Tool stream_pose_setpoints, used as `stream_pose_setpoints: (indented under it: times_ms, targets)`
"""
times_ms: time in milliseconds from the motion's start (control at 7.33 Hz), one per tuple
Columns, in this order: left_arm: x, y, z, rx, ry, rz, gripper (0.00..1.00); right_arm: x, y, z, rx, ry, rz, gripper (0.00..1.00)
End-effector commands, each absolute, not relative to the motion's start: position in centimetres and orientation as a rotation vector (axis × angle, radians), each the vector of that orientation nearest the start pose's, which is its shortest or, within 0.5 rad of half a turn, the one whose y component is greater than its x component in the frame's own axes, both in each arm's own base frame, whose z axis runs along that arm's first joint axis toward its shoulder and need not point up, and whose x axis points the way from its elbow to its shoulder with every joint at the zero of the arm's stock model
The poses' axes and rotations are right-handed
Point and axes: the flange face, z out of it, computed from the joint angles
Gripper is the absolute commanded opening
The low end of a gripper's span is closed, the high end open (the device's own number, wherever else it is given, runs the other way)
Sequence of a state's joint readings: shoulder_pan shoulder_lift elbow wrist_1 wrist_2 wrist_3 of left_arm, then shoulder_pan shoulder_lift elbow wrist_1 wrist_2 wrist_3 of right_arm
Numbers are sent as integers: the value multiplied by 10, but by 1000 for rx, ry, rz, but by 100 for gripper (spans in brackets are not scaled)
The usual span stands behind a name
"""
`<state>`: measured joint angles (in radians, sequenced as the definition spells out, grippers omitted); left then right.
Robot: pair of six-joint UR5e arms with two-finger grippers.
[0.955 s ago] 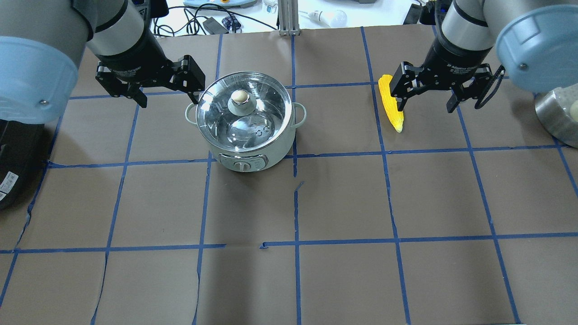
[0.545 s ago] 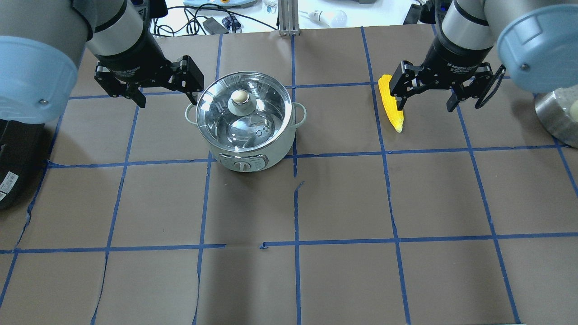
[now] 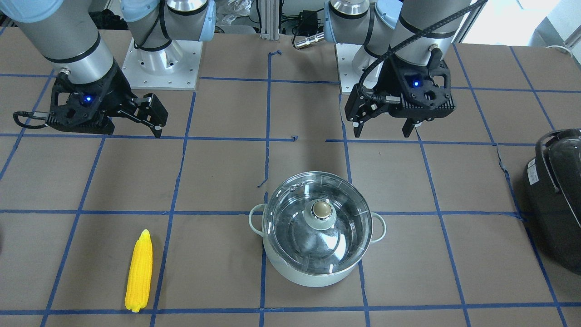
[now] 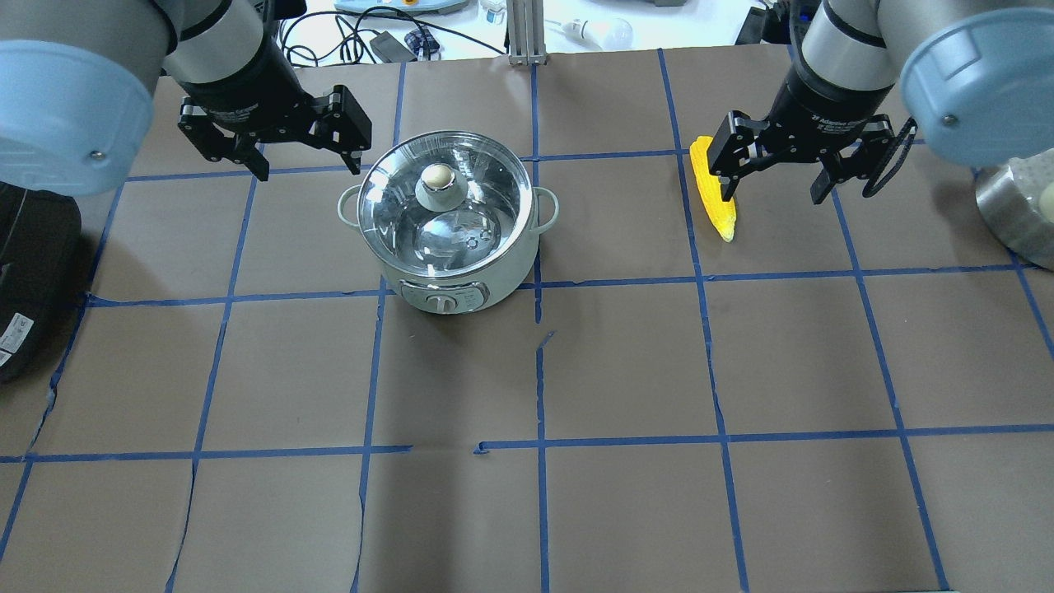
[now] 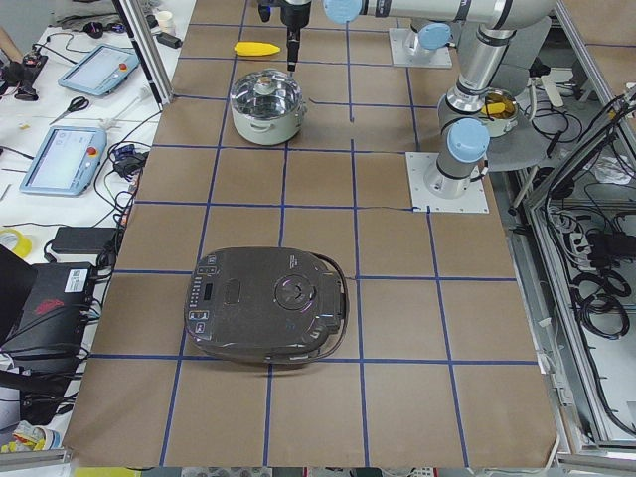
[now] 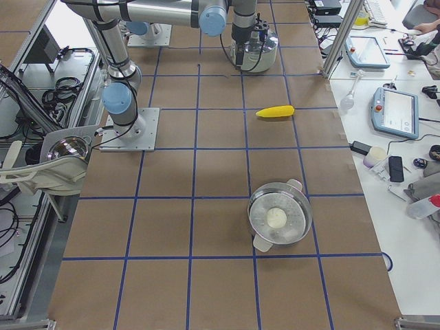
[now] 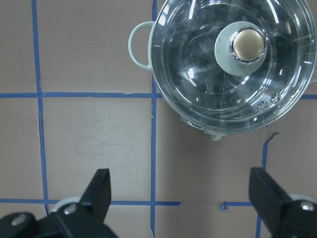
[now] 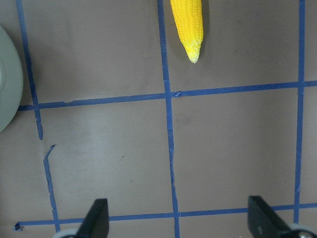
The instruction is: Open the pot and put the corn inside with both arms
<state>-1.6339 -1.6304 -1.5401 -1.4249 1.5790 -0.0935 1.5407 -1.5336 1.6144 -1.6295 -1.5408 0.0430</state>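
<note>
Desk (image 4: 626, 362): brown, with a blue tape grid, below both pairs of fingers.
Black appliance (image 3: 556, 195): well apart from the left fingers, on their outer side.
Pot (image 4: 461, 272): just ahead of the left fingers, glass lid (image 4: 486, 189) on.
Left fingers (image 4: 350, 132): spread wide, holding nothing.
Right fingers (image 4: 723, 152): spread wide, holding nothing.
Corn (image 3: 140, 272): flat on the desk ahead of the right fingers, untouched.
Knob (image 4: 437, 175): atop the lid, not between any fingers.

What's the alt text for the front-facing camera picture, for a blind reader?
A mint pot, glass lid on, sits on a brown table gridded with blue tape, a yellow corn cob lying at the picture's lower left. Beyond, the robot's right hand and left hand hover, both open and empty. A black appliance shows at its right edge.
</note>
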Motion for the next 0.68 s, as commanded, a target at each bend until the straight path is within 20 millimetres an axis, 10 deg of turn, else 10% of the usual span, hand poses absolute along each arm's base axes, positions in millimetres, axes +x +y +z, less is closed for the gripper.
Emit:
stream_pose_setpoints:
  times_ms: [0,545]
  targets:
    - [-185,-560,433,9,3141,-107,100,117,-511,454,110,3119,31,100]
    - [-260,-602,376,-10,3139,-43,100,117,-521,456,138,3121,-103,100]
